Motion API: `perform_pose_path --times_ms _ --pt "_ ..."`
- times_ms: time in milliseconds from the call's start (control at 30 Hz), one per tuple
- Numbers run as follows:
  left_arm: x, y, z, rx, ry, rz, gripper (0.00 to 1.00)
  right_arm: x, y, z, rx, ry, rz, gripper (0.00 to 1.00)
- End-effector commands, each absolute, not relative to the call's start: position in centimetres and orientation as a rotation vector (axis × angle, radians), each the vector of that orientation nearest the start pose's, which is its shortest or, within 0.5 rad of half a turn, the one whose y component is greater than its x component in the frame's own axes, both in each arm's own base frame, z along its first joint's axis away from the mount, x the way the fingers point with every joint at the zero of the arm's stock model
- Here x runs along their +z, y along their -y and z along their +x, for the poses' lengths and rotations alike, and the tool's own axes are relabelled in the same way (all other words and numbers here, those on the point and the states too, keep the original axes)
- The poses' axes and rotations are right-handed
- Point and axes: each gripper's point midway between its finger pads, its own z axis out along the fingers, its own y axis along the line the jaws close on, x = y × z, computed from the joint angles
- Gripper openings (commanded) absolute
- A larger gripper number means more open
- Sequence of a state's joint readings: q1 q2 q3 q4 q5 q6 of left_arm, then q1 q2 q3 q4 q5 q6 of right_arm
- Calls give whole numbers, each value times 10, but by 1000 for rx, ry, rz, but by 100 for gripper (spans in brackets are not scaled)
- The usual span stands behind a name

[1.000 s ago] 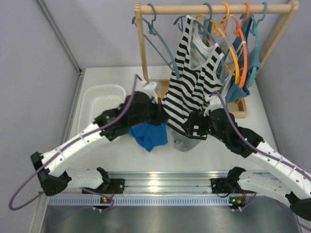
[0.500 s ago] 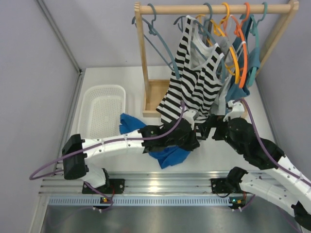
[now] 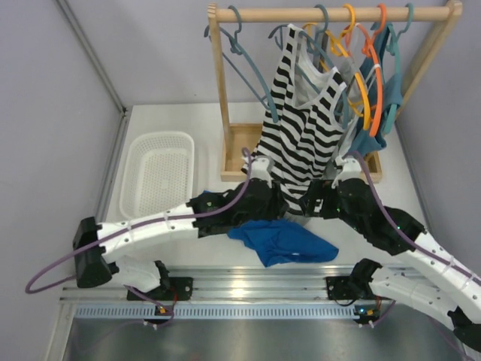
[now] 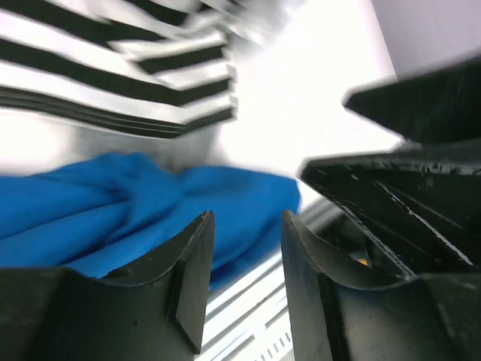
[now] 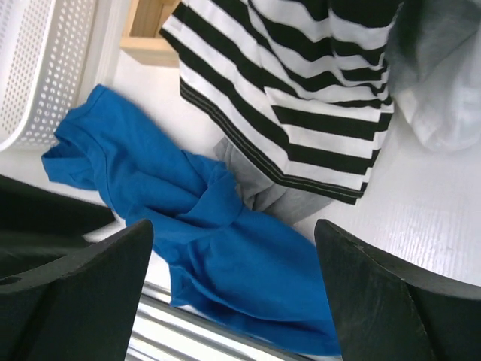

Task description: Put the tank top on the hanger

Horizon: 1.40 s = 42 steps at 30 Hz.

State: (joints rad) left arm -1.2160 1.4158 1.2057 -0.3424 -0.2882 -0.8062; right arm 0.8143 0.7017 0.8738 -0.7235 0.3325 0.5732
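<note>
White table (image 3: 180,120), crumpled blue tank top (image 3: 284,241)

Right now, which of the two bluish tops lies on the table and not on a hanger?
The bright blue tank top: it lies crumpled on the table near the front edge, while the duller teal top hangs at the right end of the rack.

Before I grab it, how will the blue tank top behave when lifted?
Probably floppy: the tank top lies crumpled in soft folds. Likely light, so one pinch should leave the rest sagging. Overlapping layers may lift together.
</note>
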Motion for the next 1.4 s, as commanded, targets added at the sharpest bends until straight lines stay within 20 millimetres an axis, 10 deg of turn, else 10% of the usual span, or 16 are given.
perform_pose_path --times_ms 0,367,700,1367 --pt "243 325 197 -723 -2154 -17 45 227 -183 196 608 -2118 -123 87" --pt "255 170 191 -444 -2014 -442 41 184 -324 209 706 -2206 -416 79" --pt "305 112 184 -423 -1890 -478 40 158 -454 230 720 -2137 -592 70" --pt "342 90 182 -464 -1798 -491 43 54 -503 253 549 -2258 -572 66"
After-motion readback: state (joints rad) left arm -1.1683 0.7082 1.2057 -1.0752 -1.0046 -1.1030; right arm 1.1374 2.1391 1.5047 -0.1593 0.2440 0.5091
